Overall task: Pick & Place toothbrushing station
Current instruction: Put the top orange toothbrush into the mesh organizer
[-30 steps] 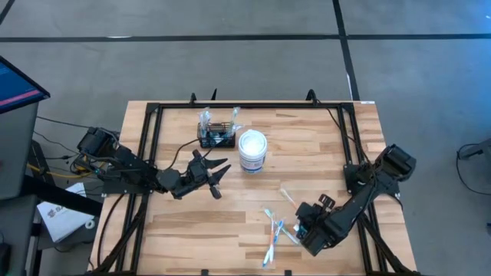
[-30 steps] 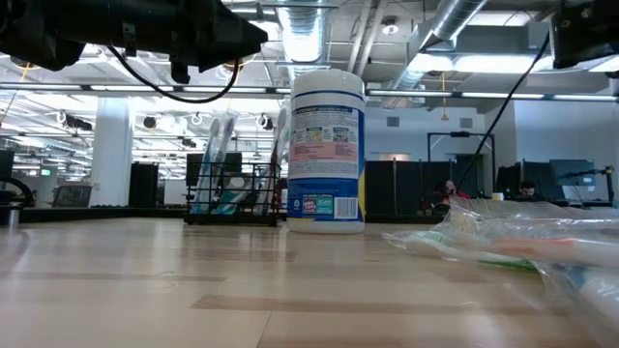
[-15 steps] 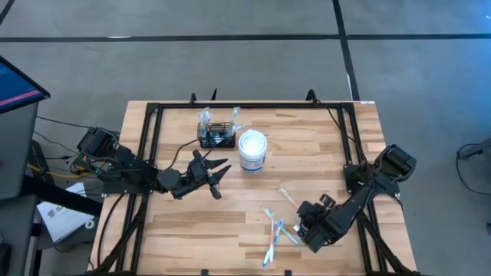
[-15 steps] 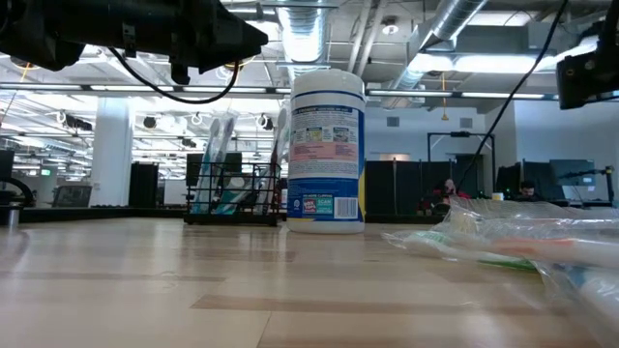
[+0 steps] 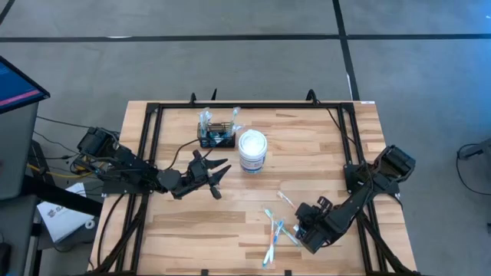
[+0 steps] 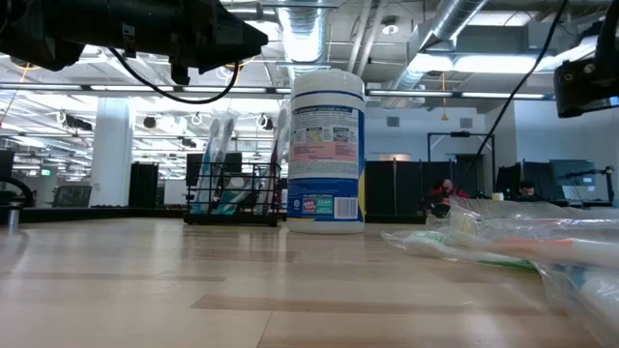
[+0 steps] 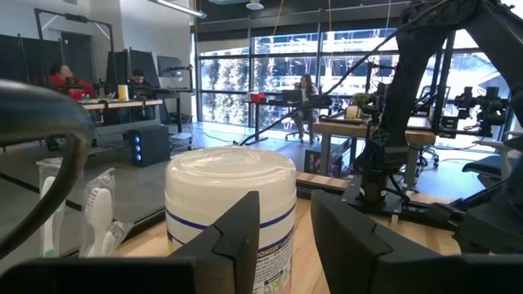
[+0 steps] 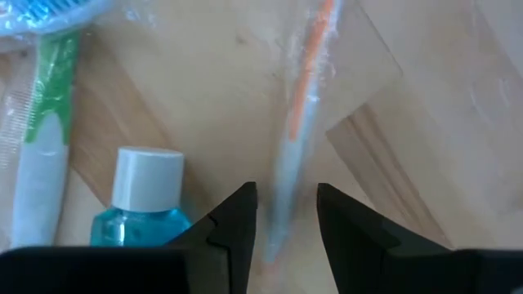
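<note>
The toothbrushing station (image 5: 216, 136), a low black wire-mesh rack with wrapped brushes standing in it, was seen at the far side of the counter (image 5: 307, 165), its long axis left-right, close beside the white tub (image 5: 252, 150). It lay just beyond the left jaws (image 5: 217, 178), held open. The right jaws (image 5: 302, 230), parted over an orange-handled wrapped toothbrush (image 8: 301, 106), were well apart from it.

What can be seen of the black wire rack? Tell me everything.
The rack is a small, low, boxy caddy of thin black wire, standing upright on the wooden table near its far edge. It already holds wrapped toothbrushes standing upright, and something brown that is too small to identify. The white tub stands close beside it; contact cannot be judged. Neither hand touches it; the left hand hovers nearest.
</note>
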`<state>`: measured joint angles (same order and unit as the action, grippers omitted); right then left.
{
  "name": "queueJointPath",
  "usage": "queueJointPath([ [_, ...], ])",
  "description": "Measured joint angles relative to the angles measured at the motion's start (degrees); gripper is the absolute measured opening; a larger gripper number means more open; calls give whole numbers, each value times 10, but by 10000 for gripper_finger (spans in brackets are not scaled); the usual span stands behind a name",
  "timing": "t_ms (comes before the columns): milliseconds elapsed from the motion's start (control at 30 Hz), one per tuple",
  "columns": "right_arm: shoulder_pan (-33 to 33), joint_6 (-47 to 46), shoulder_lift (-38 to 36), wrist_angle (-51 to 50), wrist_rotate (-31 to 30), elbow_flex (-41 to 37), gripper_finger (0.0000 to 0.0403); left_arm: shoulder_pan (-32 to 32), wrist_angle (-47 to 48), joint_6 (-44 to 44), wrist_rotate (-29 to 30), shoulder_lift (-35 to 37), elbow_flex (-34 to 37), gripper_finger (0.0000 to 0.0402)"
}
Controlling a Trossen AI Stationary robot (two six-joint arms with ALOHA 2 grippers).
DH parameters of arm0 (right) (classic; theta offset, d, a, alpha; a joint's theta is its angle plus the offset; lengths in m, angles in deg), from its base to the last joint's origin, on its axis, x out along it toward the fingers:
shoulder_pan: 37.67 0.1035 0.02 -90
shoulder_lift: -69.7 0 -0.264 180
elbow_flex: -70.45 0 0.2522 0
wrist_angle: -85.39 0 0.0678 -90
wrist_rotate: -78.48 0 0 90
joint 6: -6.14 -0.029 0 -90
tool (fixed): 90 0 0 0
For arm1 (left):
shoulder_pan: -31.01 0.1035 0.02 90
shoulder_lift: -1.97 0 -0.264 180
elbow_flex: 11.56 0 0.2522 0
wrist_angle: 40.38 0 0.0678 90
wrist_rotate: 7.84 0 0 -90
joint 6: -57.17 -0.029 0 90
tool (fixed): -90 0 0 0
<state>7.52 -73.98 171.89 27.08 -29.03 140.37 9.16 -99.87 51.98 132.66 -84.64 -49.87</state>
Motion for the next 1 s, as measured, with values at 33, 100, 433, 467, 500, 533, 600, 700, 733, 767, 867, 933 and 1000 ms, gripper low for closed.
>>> queueJointPath([
  [33, 0, 3, 2, 1, 1, 1, 122, 0, 0, 0, 0, 0, 0, 106],
  [100, 0, 4, 2, 1, 4, -1, 117, 0, 0, 0, 0, 0, 0, 106],
  [433, -14, 6, 1, -7, 4, -1, 17, 0, 4, 1, 0, 0, 0, 106],
  [467, -14, 6, 1, -8, 3, -1, 18, 0, 4, 1, 0, 0, 0, 106],
  [500, -15, 6, 1, -8, 2, -1, 17, 0, 4, 1, 0, 0, 0, 106],
  [533, -14, 6, 1, -9, 0, -1, 12, 0, 4, 1, 0, 0, 0, 106],
  [600, -14, 6, 1, -10, -5, -2, 8, 0, 4, 1, 0, 0, 0, 106],
  [700, -14, 6, 2, -18, -19, 1, 7, 0, 4, 1, 0, 0, 0, 106],
  [733, -15, 9, 2, -26, -22, 4, 5, 0, 4, 1, 0, 0, 0, 106],
  [767, -15, 12, 2, -32, -32, 10, 5, 0, 4, 1, 0, 0, 0, 106],
  [867, -15, 12, -6, -47, -65, 23, 5, 0, 3, 6, 0, 0, 0, 106],
  [933, -15, 12, -14, -48, -85, 26, 5, 0, 3, 15, 0, 0, 0, 106],
  [1000, -14, 12, -27, -46, -107, 27, 5, 0, 3, 16, 0, 0, 0, 106],
])
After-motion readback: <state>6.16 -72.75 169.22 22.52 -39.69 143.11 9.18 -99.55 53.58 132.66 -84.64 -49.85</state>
